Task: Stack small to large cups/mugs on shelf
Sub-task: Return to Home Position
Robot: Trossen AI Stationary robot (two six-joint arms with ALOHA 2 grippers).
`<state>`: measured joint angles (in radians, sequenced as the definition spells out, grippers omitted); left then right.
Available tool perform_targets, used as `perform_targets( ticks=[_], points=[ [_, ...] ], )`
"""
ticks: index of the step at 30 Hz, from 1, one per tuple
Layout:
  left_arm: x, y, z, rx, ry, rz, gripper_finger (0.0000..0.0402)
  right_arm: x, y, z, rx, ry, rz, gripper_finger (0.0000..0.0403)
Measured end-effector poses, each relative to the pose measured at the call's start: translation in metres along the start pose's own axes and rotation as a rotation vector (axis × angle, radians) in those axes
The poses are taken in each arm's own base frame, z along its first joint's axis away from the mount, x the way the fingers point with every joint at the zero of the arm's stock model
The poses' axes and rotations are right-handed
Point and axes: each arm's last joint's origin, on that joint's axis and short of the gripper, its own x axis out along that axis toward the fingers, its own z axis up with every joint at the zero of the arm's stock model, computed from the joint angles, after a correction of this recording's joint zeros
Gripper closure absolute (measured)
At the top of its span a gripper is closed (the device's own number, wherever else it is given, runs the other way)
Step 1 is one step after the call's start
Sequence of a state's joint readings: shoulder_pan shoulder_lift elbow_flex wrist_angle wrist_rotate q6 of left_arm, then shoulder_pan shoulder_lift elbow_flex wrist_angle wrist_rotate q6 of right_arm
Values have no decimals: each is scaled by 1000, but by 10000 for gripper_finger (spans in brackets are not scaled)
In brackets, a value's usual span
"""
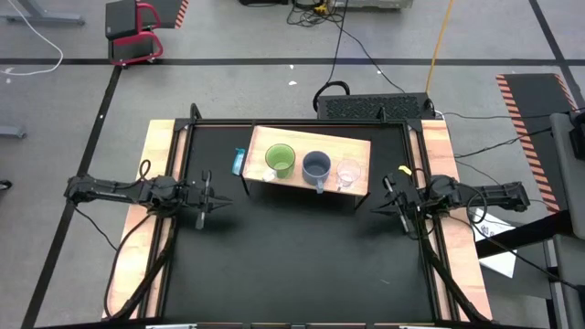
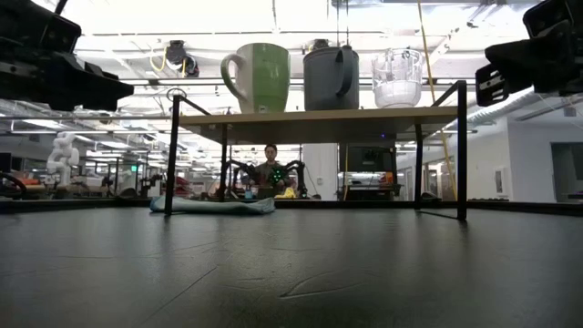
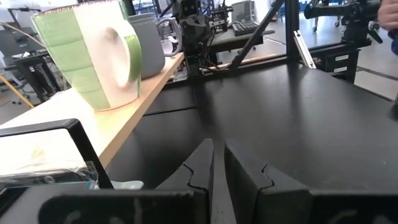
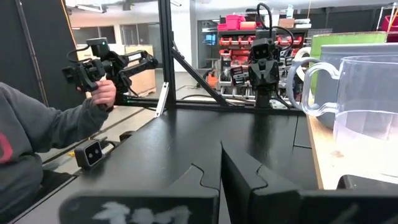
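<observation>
when viewed from above, found green mug [image 1: 280, 161], grey-blue mug [image 1: 316, 166], glass cup [image 1: 348, 172] in a row on shelf [image 1: 352, 146]. from low, confirmed upright. at wrists, saw left end effector [image 3: 217, 149] and right end effector [image 4: 221, 152] pressed together. judged cups not yet stacked; still needed stacking.

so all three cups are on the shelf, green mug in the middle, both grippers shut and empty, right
No: the high view shows the grey-blue mug in the middle, the lime-green mug at the left arm's end, the clear glass cup at the other. All three are on the shelf; left gripper and right gripper are shut, empty.
</observation>
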<state>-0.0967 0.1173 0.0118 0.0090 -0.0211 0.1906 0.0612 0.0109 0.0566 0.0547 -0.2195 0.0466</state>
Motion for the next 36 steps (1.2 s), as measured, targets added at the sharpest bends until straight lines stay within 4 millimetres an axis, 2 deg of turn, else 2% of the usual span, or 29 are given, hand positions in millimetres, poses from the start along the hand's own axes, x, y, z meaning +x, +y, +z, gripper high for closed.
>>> perform_targets(
  ticks=[8, 19, 36],
  points=[
    [0, -1, 0, 6, -1, -21, 360, 0, -2, 4, -43, -55, -72, 403],
    [0, -1, 0, -16, -1, -25, 360, 0, -5, 3, -93, -40, -171, 403],
    [0, -1, 0, -20, -1, -24, 360, 0, -5, 2, -62, -40, -173, 403]
  ],
)
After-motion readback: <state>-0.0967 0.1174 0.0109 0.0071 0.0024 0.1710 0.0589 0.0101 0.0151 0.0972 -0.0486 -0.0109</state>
